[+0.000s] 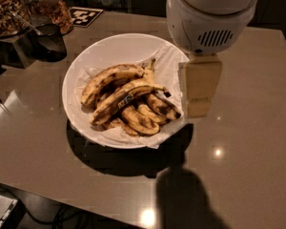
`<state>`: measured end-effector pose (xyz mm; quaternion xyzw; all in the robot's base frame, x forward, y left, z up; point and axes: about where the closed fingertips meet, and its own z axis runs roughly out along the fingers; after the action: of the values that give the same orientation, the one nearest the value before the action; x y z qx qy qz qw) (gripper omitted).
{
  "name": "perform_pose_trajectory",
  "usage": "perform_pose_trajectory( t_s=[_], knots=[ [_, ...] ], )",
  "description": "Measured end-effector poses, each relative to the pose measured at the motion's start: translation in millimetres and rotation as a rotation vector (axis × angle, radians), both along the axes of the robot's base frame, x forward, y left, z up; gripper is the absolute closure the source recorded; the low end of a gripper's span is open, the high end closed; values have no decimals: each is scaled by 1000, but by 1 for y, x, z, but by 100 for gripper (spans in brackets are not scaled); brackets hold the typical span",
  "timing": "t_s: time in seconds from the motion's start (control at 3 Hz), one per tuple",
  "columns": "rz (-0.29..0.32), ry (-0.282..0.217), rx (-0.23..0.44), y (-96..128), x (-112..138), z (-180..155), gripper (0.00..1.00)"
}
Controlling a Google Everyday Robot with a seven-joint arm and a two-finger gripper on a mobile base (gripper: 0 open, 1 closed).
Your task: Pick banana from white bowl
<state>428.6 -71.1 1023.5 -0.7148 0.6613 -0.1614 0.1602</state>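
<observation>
The white bowl (115, 44) stands on the table left of centre, lined with crumpled white paper. Several overripe spotted bananas lie in it. The banana (113, 105) with the small dark sticker lies diagonally across the pile, its stem pointing right. Another long spotted banana (105, 80) lies behind it, and shorter dark ones (142, 120) lie in front. My gripper (199, 109) hangs below the white arm housing (207, 18), just over the bowl's right rim, to the right of the bananas and touching none of them.
Dark glass jars of nuts (5, 6) and a dark cup (50, 41) stand at the back left. A black-and-white marker tag (85, 15) lies behind the bowl. The table's front edge runs along the bottom left.
</observation>
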Motion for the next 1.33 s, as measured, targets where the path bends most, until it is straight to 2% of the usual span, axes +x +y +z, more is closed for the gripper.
perform_pose_trajectory(
  t_s=[0.33,0.67,1.0,1.33],
  knots=[
    [78,24,0,30,19,-2,0],
    [99,71,8,47,50,-19,0],
    [106,60,17,51,52,-16,0],
    [130,98,38,57,51,-30,0]
  ],
)
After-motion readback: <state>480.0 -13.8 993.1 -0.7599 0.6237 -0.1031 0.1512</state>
